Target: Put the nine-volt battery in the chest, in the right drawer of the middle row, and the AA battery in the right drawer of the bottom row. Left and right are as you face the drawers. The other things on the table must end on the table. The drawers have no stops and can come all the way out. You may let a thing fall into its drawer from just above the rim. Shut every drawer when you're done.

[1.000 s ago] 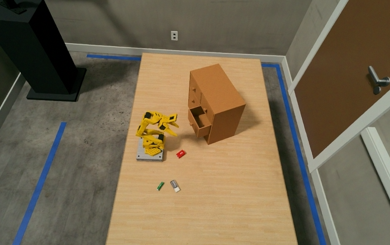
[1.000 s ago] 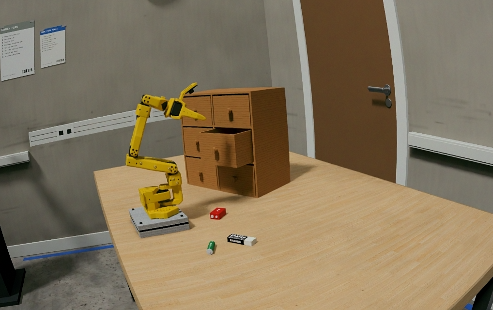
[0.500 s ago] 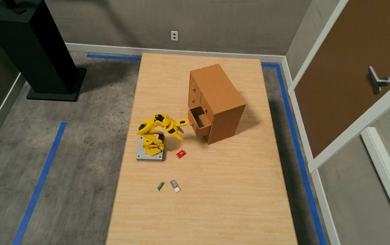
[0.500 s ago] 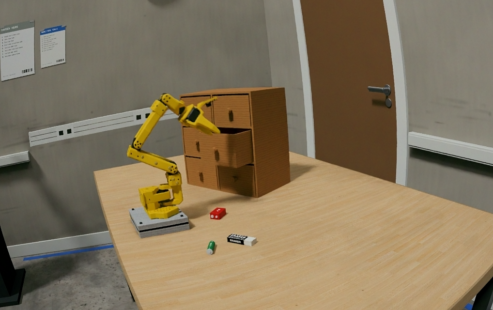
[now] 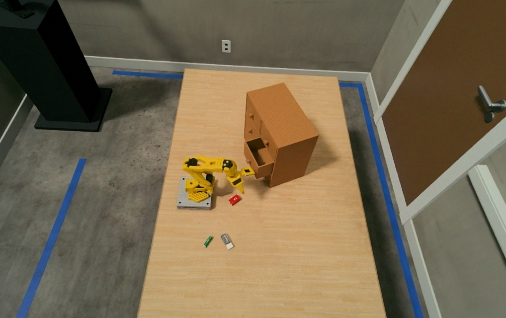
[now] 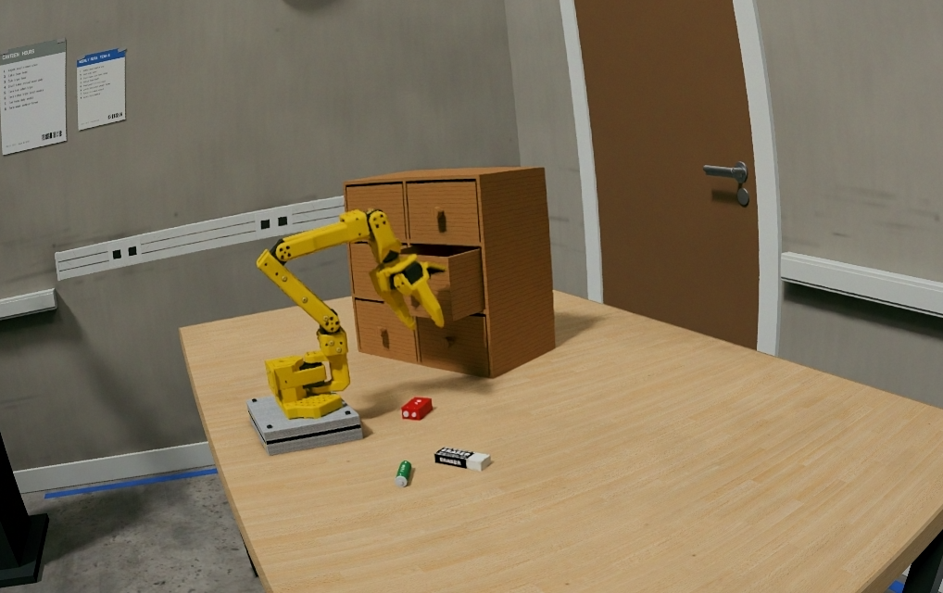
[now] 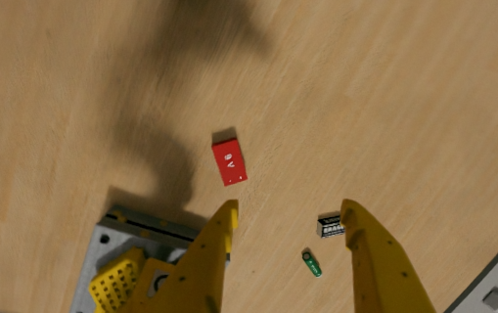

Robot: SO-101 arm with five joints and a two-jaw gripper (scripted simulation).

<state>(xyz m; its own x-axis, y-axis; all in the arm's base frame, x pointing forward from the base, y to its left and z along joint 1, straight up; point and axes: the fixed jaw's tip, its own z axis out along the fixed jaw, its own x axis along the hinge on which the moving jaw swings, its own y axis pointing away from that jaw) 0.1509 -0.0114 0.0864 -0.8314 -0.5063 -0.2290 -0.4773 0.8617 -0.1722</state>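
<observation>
Red and box-shaped, the nine-volt battery (image 5: 234, 199) (image 6: 416, 408) (image 7: 229, 161) lies flat on the pale wood table (image 5: 286, 244) (image 6: 608, 442) (image 7: 411, 122), near the grey base (image 5: 194, 207) (image 6: 313, 438) (image 7: 139, 226) of the yellow arm (image 5: 207, 161) (image 6: 302, 297). White lettering runs across its broad upper face, and in the exterior view two pale round spots mark one short end. Seen from the wrist, it is a slim red rectangle, slightly tilted, with a small shadow at its upper end. The AA battery (image 5: 207, 241) (image 6: 403, 473) (image 7: 312, 264) is a small green cylinder with pale lettering and a silvery end, lying on its side on the table. Just beside it, not touching, rests an eraser (image 5: 226, 241) (image 6: 462, 459) (image 7: 331, 226), white with a black printed sleeve. The gripper (image 5: 248, 182) (image 6: 427, 324) (image 7: 291, 205) hangs above the table in front of the chest (image 5: 283, 114) (image 6: 520, 272), its fingers parted and holding nothing. Behind it, the right drawer of the middle row (image 5: 263, 170) (image 6: 466, 287) stands pulled out, its visible inside bare; the other drawers look shut.
</observation>
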